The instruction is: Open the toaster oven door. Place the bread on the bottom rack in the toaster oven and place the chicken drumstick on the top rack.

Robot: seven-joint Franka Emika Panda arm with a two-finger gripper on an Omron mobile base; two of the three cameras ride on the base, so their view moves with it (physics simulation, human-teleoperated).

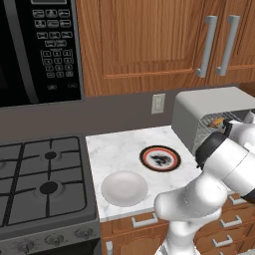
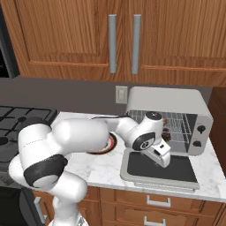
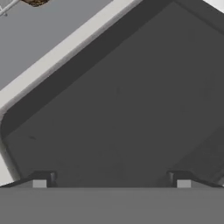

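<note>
The silver-grey toaster oven (image 2: 172,99) stands at the counter's right end, and its door (image 2: 176,172) lies open and flat in front of it. My gripper (image 2: 164,159) hovers just above the door's dark glass (image 3: 122,109), open, with nothing between its fingertips (image 3: 39,183). A golden-orange chicken drumstick (image 1: 216,121) lies on a wire rack high in the oven opening. A dark brown lump, the bread (image 3: 36,2), shows at the top edge of the hand view. Wire racks (image 2: 178,126) show inside the oven; my hand hides part of them.
A dark-rimmed plate (image 1: 159,158) with a dark printed design and a white bowl (image 1: 124,188) sit on the marble counter (image 1: 114,149) left of the oven. A gas stove (image 1: 45,179) lies further left, under a black microwave (image 1: 40,45). Wooden cabinets hang above.
</note>
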